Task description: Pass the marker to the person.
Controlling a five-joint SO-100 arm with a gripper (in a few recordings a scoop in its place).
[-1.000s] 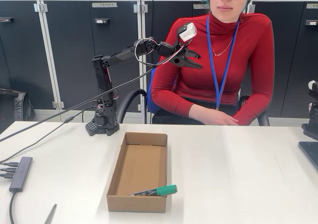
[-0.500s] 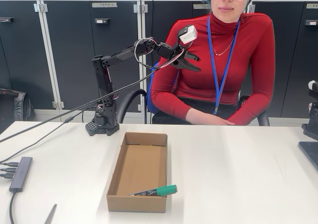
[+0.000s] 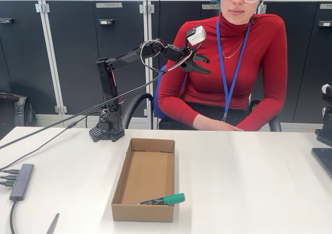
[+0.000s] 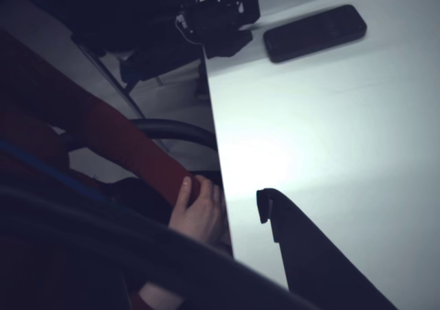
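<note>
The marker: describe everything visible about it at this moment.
The marker is a slim pen-sized stick with a black barrel carrying white print and a green cap pointing right in the fixed view. It lies nearly flat, slightly tilted, at the near end of the open cardboard box, its capped end resting over the box's near right corner. Nothing grips it; the gripper hangs high up, in front of the person.

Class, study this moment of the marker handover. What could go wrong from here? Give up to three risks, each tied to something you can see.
1. The gripper hangs raised close to the person, so a quick swing could brush their chest.
2. The marker lies against the near wall of the cardboard box; the wall may block a clean grasp.
3. The arm's cable stretches across the table and could snag as the arm comes down.
</note>
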